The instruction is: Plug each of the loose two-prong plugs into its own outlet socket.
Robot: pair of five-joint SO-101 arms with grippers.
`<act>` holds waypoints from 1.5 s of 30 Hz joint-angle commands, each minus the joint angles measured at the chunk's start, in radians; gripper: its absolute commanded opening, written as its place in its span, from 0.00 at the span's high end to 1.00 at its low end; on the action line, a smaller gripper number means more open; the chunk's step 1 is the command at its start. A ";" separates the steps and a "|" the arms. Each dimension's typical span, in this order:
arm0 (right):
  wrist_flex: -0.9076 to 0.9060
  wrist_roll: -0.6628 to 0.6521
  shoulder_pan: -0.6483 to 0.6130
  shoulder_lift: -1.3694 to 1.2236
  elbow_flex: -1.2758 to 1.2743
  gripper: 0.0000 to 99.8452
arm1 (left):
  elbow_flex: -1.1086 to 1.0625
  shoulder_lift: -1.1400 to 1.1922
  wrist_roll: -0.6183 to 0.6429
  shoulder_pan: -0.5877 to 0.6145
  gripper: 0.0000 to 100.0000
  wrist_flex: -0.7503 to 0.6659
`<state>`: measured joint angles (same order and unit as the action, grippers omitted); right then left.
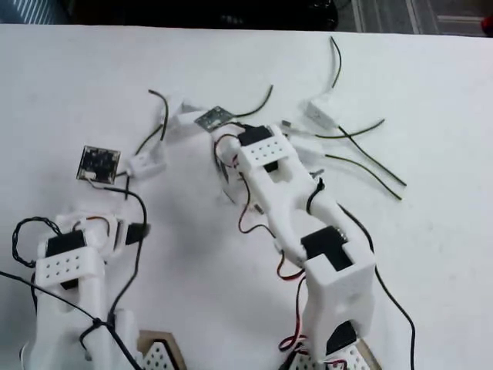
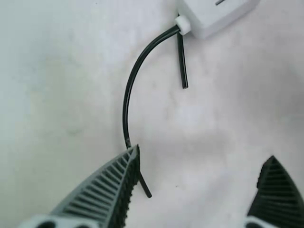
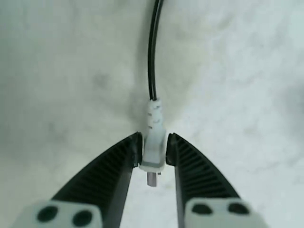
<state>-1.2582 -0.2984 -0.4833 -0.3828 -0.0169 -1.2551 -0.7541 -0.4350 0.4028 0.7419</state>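
- White tabletop [image 1: 431, 254] fills nearly the whole high view, with a dark strip of room along the top edge.
- From where I stand, the right arm [image 1: 285, 193] stretches from the bottom centre up towards the middle of the table. The left arm [image 1: 73, 266] sits in the lower left corner.
- The right gripper [image 3: 154, 137] is clenched on a small white plug [image 3: 154, 147]. Its two black ribbed fingers [image 3: 118, 171] press on either side of the plug body.
- A metal prong [image 3: 152, 179] pokes out of the plug between the fingers. On the other side, the plug's black cable [image 3: 153, 47] runs away across the table to the upper edge of the right wrist view.
- The left gripper [image 2: 203, 154] is spread wide above the table and grips nothing.
- A black wire [image 2: 130, 95] curves from a white block [image 2: 213, 14] at the top of the left wrist view down to the tip of the grey finger [image 2: 109, 190] and passes under it.
- In the high view, a dark square board [image 1: 98, 163] lies left of centre, with a white housing [image 1: 146, 163] just beside it.
- A green board [image 1: 214, 118] lies near the top centre, close above the right arm's wrist.
- Another white piece [image 1: 323, 114] sits in the upper right, and loose black wires [image 1: 370, 158] trail from that area towards the right.
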 commanded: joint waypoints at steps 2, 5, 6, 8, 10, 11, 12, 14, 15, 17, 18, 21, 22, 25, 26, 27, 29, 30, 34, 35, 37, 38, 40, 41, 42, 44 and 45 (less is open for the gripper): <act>-0.007 -0.003 0.008 0.005 0.034 0.92 | 0.006 -0.028 0.003 0.001 0.62 -0.015; -0.007 -0.003 0.008 0.005 0.034 0.92 | 0.006 -0.028 0.003 0.001 0.62 -0.014; -0.007 -0.003 0.008 0.005 0.034 0.92 | 0.006 -0.028 0.003 0.001 0.62 -0.014; -0.007 -0.003 0.008 0.004 0.032 0.92 | 0.006 -0.028 0.003 0.001 0.62 -0.014; -0.007 -0.005 0.010 -0.018 0.038 0.92 | 0.006 -0.028 0.003 0.001 0.62 -0.014; -0.007 -0.005 0.010 -0.031 0.038 0.92 | 0.006 -0.028 0.003 0.001 0.62 -0.014; -0.005 -0.005 0.010 -0.045 0.040 0.92 | 0.006 -0.028 0.003 0.001 0.62 -0.014; -0.008 -0.005 0.018 -0.056 0.055 0.92 | 0.006 -0.028 0.003 0.001 0.62 -0.014; -0.018 -0.003 0.022 -0.056 0.063 0.92 | 0.006 -0.028 0.003 0.001 0.62 -0.014; -0.038 -0.003 0.028 -0.056 0.084 0.93 | 0.006 -0.028 0.003 0.001 0.62 -0.014; -0.042 -0.003 0.030 -0.056 0.094 0.94 | 0.006 -0.028 0.003 0.001 0.62 -0.014; -0.051 0.002 0.030 -0.056 0.104 0.93 | 0.006 -0.028 0.003 0.001 0.62 -0.014; -0.051 0.002 0.030 -0.056 0.104 0.93 | 0.006 -0.028 0.003 0.001 0.62 -0.014; -0.051 0.002 0.030 -0.064 0.103 0.90 | 0.006 -0.028 0.003 0.001 0.62 -0.014; -0.051 0.002 0.030 -0.064 0.100 0.91 | 0.006 -0.028 0.003 0.001 0.62 -0.014; -0.051 0.002 0.030 -0.064 0.100 0.91 | 0.006 -0.028 0.003 0.001 0.62 -0.014; -0.051 0.002 0.030 -0.064 0.100 0.92 | 0.006 -0.028 0.003 0.001 0.62 -0.014; -0.051 0.002 0.030 -0.062 0.100 0.92 | 0.006 -0.028 0.003 0.001 0.62 -0.014; -0.053 -0.003 0.030 -0.058 0.098 0.94 | 0.006 -0.028 0.003 0.001 0.62 -0.014; -0.053 -0.005 0.030 -0.056 0.101 0.98 | 0.006 -0.028 0.003 0.001 0.62 -0.014; -0.061 -0.005 0.030 -0.038 0.103 0.98 | 0.006 -0.028 0.003 0.001 0.62 -0.014; -0.074 0.000 0.030 -0.012 0.103 0.98 | 0.006 -0.028 0.003 0.001 0.62 -0.014; -0.113 0.005 0.031 0.062 0.101 0.98 | 0.005 -0.028 0.003 0.001 0.62 -0.014; -0.134 0.011 0.033 0.110 0.098 0.98 | 0.005 -0.028 0.003 0.001 0.62 -0.014; -0.154 0.029 0.044 0.162 0.097 0.98 | 0.005 -0.028 0.003 0.001 0.62 -0.014; -0.188 0.071 0.064 0.262 0.097 0.98 | 0.005 -0.028 0.003 0.001 0.62 -0.015; -0.205 0.086 0.079 0.305 0.095 0.98 | 0.005 -0.028 0.003 0.001 0.62 -0.017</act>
<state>-1.4162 -0.2539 -0.4404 -0.2509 0.0445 -1.2551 -0.7541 -0.4350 0.4028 0.7419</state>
